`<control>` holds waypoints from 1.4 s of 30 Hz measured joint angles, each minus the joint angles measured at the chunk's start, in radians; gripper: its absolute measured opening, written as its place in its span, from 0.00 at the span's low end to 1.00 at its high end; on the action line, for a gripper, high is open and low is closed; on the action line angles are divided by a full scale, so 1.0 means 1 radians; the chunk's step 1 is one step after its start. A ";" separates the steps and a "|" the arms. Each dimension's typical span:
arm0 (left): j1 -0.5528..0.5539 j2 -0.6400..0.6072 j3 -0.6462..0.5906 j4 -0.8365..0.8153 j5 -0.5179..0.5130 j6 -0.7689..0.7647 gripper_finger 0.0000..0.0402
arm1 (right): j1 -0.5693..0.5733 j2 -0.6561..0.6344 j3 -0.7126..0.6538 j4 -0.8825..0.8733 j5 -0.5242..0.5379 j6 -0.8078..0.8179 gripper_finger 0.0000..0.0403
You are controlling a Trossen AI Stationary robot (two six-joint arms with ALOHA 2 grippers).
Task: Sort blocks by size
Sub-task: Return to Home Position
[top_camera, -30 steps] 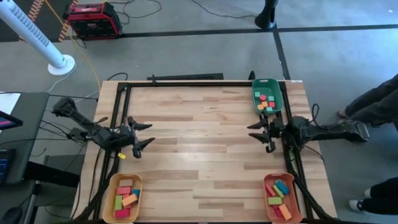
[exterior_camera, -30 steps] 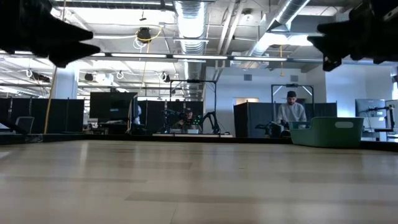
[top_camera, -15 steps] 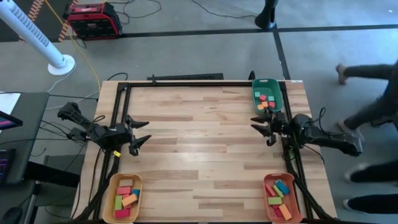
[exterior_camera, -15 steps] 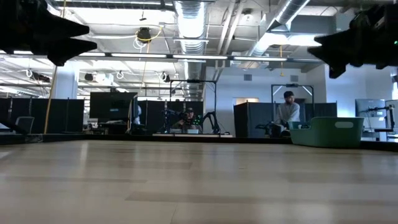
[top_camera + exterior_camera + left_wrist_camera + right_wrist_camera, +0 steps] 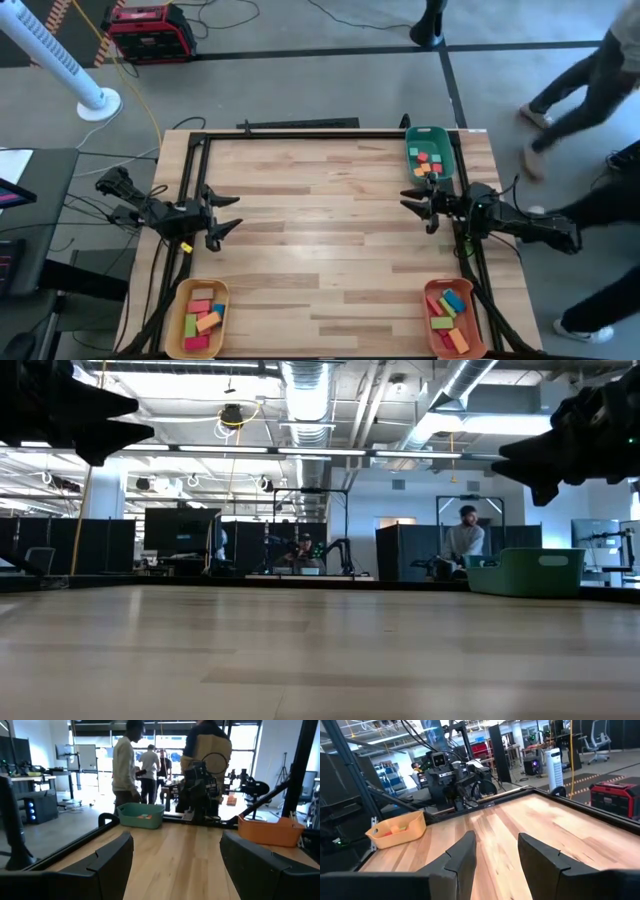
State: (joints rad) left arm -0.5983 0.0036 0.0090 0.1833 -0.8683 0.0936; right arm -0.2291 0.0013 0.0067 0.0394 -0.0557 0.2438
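The blocks lie in three trays. Small cubes fill the green tray (image 5: 431,156) at the far right corner. Mid-sized blocks are in the yellow tray (image 5: 200,316) at the near left. Longer bars are in the orange tray (image 5: 452,318) at the near right. My left gripper (image 5: 224,214) hovers open and empty over the table's left edge, pointing right. My right gripper (image 5: 420,207) hovers open and empty by the right edge, just near of the green tray, pointing left. Both are above the tabletop in the low view, the left gripper (image 5: 80,415) and the right gripper (image 5: 550,455).
The middle of the wooden table (image 5: 320,230) is bare. A black frame rail (image 5: 300,132) runs along the far edge and both sides. People walk on the floor beyond the right edge (image 5: 580,90). The left wrist view shows the green tray (image 5: 140,815) and the orange tray (image 5: 270,830).
My right arm has swung, its rear part moving toward the near edge, and its gripper has come down a little while staying by the green tray. My left gripper has drawn slightly toward the far left. No block has moved. People have walked past on the right.
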 joint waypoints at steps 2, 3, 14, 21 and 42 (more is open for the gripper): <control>0.000 0.000 0.000 -0.009 -0.002 -0.006 0.71 | 0.000 0.000 0.000 -0.006 0.005 0.000 0.43; 0.000 0.000 0.000 -0.012 -0.006 -0.008 0.71 | 0.000 0.001 0.000 -0.007 0.006 0.001 0.43; 0.000 0.000 -0.001 -0.014 -0.044 -0.019 0.71 | 0.000 0.001 -0.001 -0.012 0.008 0.002 0.43; 0.000 0.000 -0.001 -0.014 -0.044 -0.027 0.71 | 0.000 0.001 -0.001 -0.013 0.008 0.002 0.43; 0.000 0.000 -0.001 -0.015 -0.044 -0.027 0.71 | 0.000 0.001 -0.002 -0.016 0.007 0.000 0.43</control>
State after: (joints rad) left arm -0.5987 0.0036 0.0082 0.1684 -0.9119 0.0669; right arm -0.2291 0.0025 0.0051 0.0231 -0.0483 0.2436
